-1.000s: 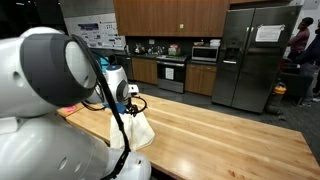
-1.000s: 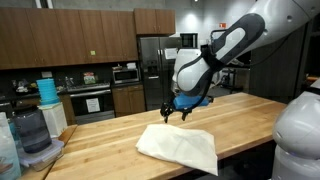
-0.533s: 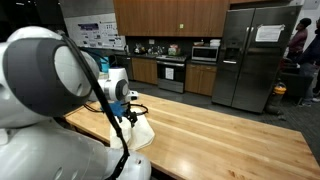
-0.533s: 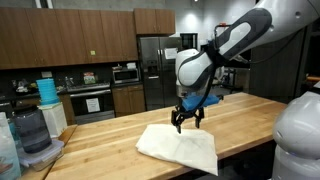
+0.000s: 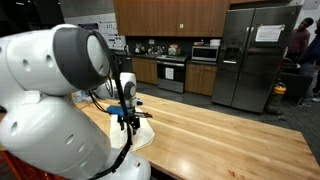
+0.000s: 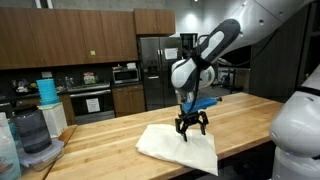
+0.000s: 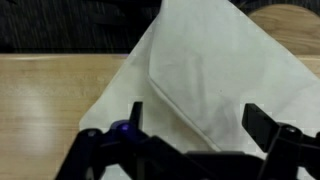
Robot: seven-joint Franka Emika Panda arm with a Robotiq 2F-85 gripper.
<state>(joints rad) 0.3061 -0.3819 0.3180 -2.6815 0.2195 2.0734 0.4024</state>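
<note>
One folded white cloth (image 6: 170,150), lower centre, looks light and limp; pinch a layered edge. The gripper (image 6: 191,133) jaws gape wide, empty.

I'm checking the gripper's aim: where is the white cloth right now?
In an exterior view the white cloth lies on the wooden counter, directly beneath the open gripper.

Plain pale cream folded cloth (image 6: 178,148) on a honey-brown wooden counter (image 6: 105,133).
The counter shows long plank stripes in lighter and darker brown; matte black fingers (image 7: 262,122), a bright blue fitting (image 6: 204,103), a glossy white robot arm (image 5: 40,110) with grey joints.
</note>
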